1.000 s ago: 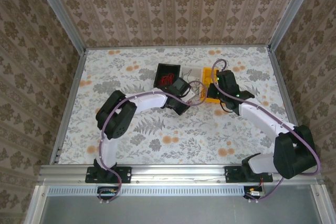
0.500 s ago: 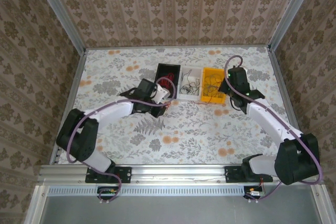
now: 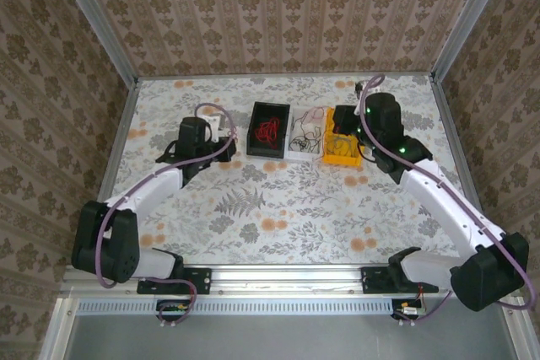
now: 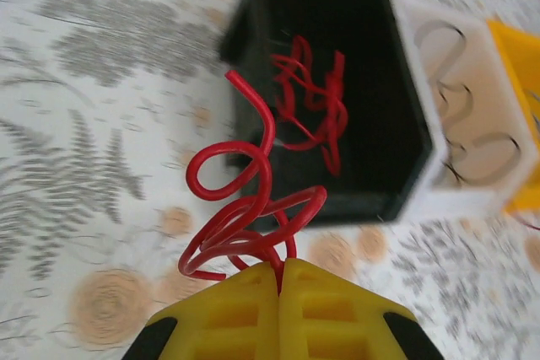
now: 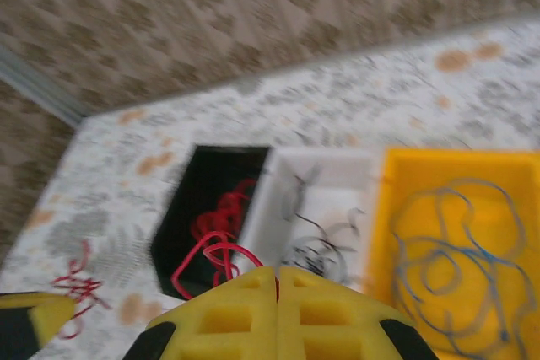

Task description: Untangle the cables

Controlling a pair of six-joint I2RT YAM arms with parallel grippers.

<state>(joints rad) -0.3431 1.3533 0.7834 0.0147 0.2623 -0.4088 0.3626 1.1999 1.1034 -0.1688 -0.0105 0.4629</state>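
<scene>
Okay: your left gripper (image 4: 278,269) is clamped on a coiled red cable (image 4: 240,229), left of the black bin (image 4: 371,99), toward the table's (image 3: 278,208) far edge. Your right gripper (image 5: 277,274) is closed too. Wire's likely light, springy, slippery; grab at a bend, pull gently.

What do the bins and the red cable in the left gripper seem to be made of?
The black bin, white bin and yellow bin look like moulded hard plastic, matt: even thin walls, solid colour. The red cable in the left gripper is likely wire in a smooth plastic sheath: it holds springy loops; its core is hidden.
</scene>
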